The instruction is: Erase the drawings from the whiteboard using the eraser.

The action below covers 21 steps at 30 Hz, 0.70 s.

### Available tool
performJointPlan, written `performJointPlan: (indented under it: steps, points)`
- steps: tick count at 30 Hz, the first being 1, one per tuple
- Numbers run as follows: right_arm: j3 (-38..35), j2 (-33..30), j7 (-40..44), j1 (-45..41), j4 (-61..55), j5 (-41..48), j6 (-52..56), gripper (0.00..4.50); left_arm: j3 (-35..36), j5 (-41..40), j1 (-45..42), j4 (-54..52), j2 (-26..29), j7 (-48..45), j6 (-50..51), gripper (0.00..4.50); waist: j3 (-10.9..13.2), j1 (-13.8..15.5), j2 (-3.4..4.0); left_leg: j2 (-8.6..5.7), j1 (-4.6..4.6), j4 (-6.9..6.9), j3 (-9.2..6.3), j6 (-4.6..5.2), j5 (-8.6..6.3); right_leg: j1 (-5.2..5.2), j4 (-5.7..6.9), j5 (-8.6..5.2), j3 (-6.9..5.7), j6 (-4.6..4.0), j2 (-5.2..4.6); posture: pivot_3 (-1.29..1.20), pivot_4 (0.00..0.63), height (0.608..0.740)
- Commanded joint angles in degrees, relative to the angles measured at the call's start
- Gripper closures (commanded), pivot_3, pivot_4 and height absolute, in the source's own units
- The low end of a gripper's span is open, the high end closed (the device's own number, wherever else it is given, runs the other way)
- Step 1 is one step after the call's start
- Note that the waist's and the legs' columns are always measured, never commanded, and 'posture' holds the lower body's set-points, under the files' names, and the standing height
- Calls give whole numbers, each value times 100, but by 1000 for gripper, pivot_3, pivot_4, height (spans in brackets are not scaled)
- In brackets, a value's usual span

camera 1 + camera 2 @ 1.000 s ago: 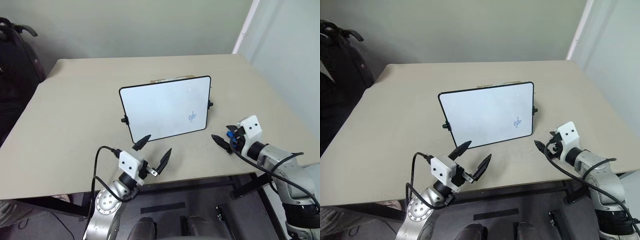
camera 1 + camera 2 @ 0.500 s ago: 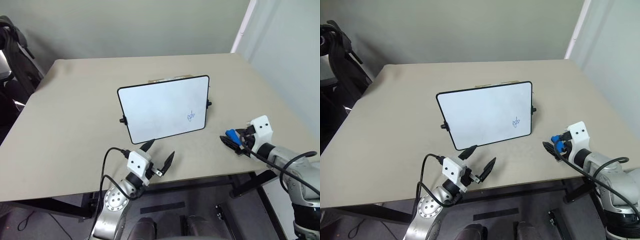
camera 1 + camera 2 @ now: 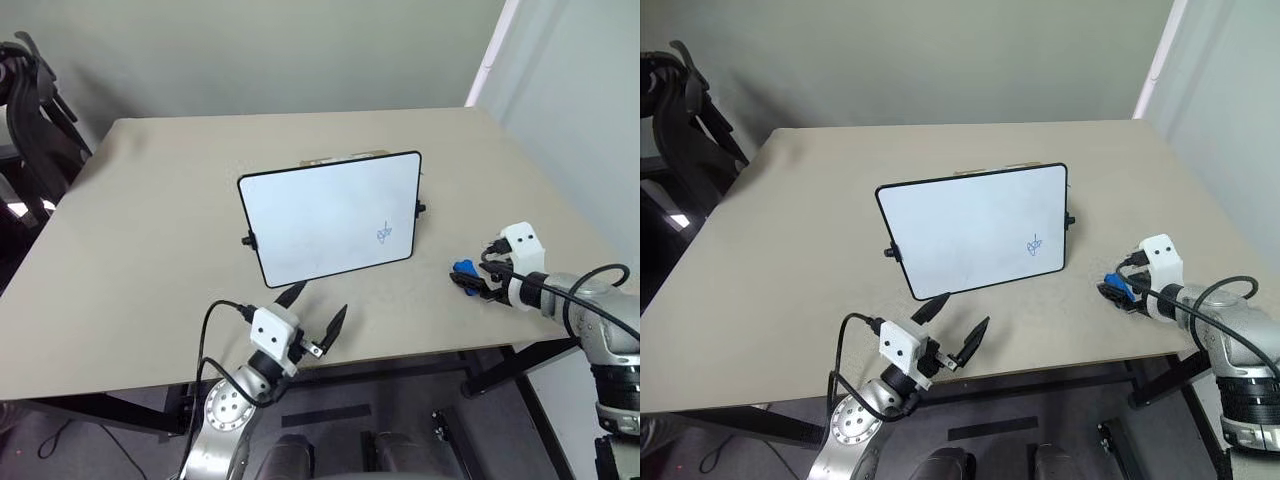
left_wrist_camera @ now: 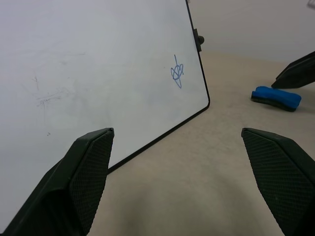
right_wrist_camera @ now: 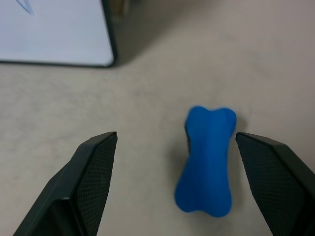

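Eraser point(image 5: 205, 160) on surface, lengthwise between right tool point(image 3: 482, 284) fingers | released, nearer | left tool point(image 3: 318, 312) released, remote.

Your left gripper point(image 3: 315, 311) sits at the lower centre of the head view, fingers spread wide, pointing up-frame. Your right gripper point(image 3: 476, 283) is at the right edge, fingers parted, angled toward frame left.

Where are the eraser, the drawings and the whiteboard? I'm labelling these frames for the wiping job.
eraser point(image 5: 205, 160): right wrist view, middle of the blue block lying on the table.
drawings point(image 4: 176, 73): left wrist view, centre of the blue scribble.
whiteboard point(image 3: 320, 215): left eye view, bare white face.
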Motion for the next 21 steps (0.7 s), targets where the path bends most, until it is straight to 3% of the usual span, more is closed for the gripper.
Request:
performJointPlan:
  steps: [1, 11, 15, 21]
  points:
    - [137, -172, 153, -299, 238, -153, -118, 419, 5, -21, 29, -334, -1, 41, -54, 0, -1, 0, 2, 0, -1, 0, 0, 0, 0, -2, 0, 0, 0, 0, 0, 0, 150, 730]
    - [618, -192, 439, -811, 1063, -493, -385, 419, 45, -31, 95, -435, 15, 109, -40, 0, -2, 4, 5, 2, -1, 0, 0, 2, -1, -1, 0, 7, 0, 2, 0, 0, 150, 730]
    - [694, -235, 493, -890, 1262, -619, -405, 1247, 53, -45, 118, -482, 24, 136, -29, 0, -2, 8, 5, 3, -1, 0, 0, 2, -1, -1, -1, 19, -1, -16, 0, 0, 150, 730]
    - [771, -298, 658, -884, 1328, -717, -370, 1247, 34, -66, 182, -541, 21, 150, -23, 0, -1, 7, 6, 4, -7, 0, 1, 2, -1, -2, -2, 22, -1, -21, 0, 0, 150, 730]
